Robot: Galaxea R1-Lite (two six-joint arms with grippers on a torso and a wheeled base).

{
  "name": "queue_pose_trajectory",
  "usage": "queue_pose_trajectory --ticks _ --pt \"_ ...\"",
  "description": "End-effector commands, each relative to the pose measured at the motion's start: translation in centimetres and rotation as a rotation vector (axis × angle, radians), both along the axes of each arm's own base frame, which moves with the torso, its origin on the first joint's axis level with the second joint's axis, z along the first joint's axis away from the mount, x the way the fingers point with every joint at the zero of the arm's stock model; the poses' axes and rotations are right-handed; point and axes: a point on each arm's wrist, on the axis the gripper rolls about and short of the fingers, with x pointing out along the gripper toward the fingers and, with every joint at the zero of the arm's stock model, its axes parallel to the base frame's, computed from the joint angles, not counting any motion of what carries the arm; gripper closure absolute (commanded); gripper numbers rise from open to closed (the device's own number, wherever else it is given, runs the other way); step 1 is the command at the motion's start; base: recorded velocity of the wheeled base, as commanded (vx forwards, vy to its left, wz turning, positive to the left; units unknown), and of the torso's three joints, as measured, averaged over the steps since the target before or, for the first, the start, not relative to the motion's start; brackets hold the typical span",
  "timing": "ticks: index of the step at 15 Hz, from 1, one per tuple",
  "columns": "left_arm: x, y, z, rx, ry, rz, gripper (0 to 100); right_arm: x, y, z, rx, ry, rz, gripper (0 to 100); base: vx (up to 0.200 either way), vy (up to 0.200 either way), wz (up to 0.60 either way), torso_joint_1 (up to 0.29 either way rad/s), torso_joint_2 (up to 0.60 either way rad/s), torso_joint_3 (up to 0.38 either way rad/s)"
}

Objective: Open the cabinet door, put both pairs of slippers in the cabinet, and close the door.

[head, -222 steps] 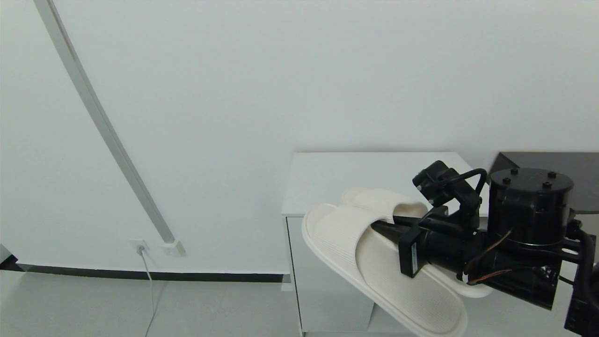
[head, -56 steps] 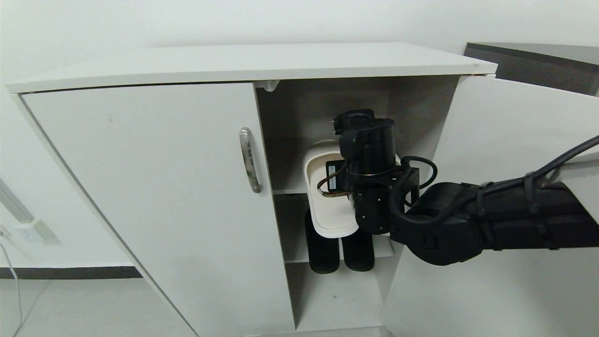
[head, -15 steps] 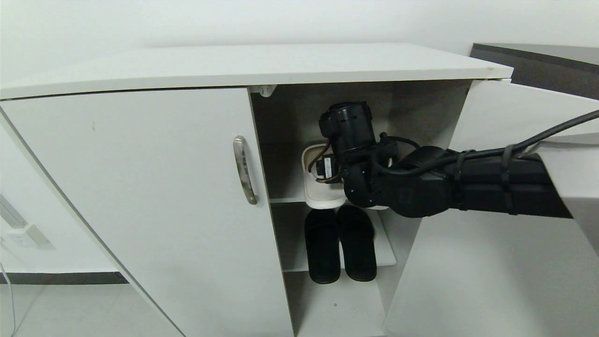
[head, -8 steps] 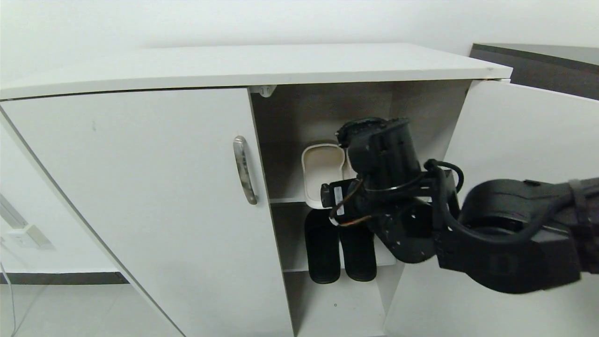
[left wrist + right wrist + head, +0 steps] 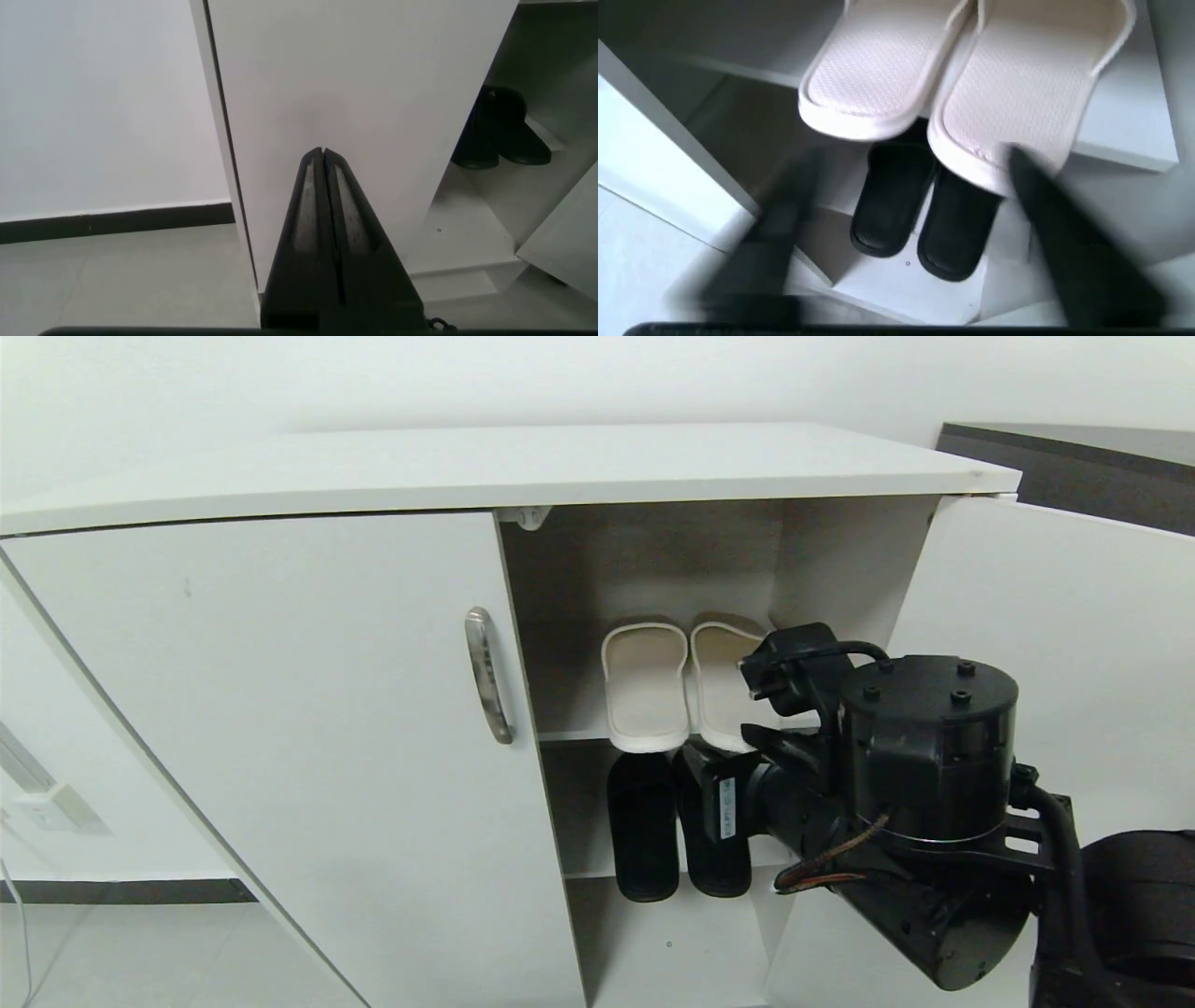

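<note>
The white cabinet (image 5: 523,462) has its right door (image 5: 1036,635) swung open and its left door (image 5: 280,737) closed. The white slippers (image 5: 644,686) lie side by side on the upper shelf, heels over its front edge. Below them the black slippers (image 5: 642,826) rest on the lower shelf. My right gripper (image 5: 910,159) hovers open and empty just outside the opening, in front of both pairs (image 5: 971,84). My left gripper (image 5: 322,154) is shut and empty, low in front of the closed left door, with the black slippers (image 5: 505,140) off to one side.
A metal handle (image 5: 485,674) runs down the left door's edge. The open right door stands close beside my right arm (image 5: 920,747). A dark tabletop (image 5: 1074,457) lies behind the cabinet at the right. A wall socket (image 5: 56,803) sits low on the left.
My right gripper has let go of the white slippers on the upper shelf and drawn back out of the cabinet, to the right. The slippers stay put.
</note>
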Motion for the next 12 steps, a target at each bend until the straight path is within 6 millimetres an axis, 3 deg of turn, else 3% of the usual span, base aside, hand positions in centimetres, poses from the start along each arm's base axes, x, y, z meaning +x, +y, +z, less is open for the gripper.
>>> queue_pose_trajectory --ticks 1,8,12 --pt "0.01 0.00 0.01 -0.001 0.001 0.000 100 -0.03 -0.03 -0.30 -0.007 0.006 -0.001 100 0.000 0.000 0.00 0.000 0.00 0.000" --pt "0.01 0.00 -0.01 -0.002 0.003 0.000 100 0.18 0.26 -0.71 -0.013 0.007 -0.007 100 0.000 0.000 0.00 0.000 0.00 0.000" --pt "0.00 0.00 -0.01 -0.001 0.001 -0.002 100 0.13 0.18 -0.92 -0.014 0.007 -0.008 100 -0.200 0.000 0.00 0.004 0.00 0.000"
